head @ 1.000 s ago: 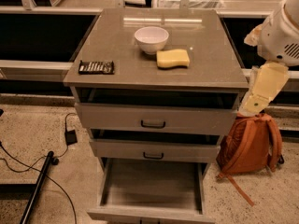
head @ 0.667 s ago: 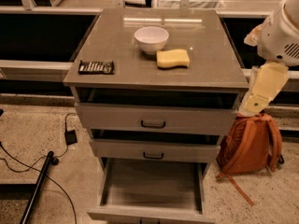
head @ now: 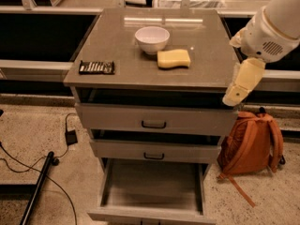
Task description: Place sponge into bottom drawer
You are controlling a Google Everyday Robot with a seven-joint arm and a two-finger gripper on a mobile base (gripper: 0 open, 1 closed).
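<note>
Hovering off the tabletop's (head: 117, 50) right edge, the hand (head: 241, 84) is empty; open or closed, I cannot tell. The sponge (head: 173, 58) is lying ungrasped beside the bowl (head: 152, 39), and the bottom drawer (head: 152, 184) is standing open. Reaching left over the sponge looks next.

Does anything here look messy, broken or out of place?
Nothing is broken or spilled. The bottom drawer stands pulled out, while the sponge sits on the cabinet top beside a white bowl. An orange backpack slumps low on the right. The pincer hangs at the top's right edge.
</note>
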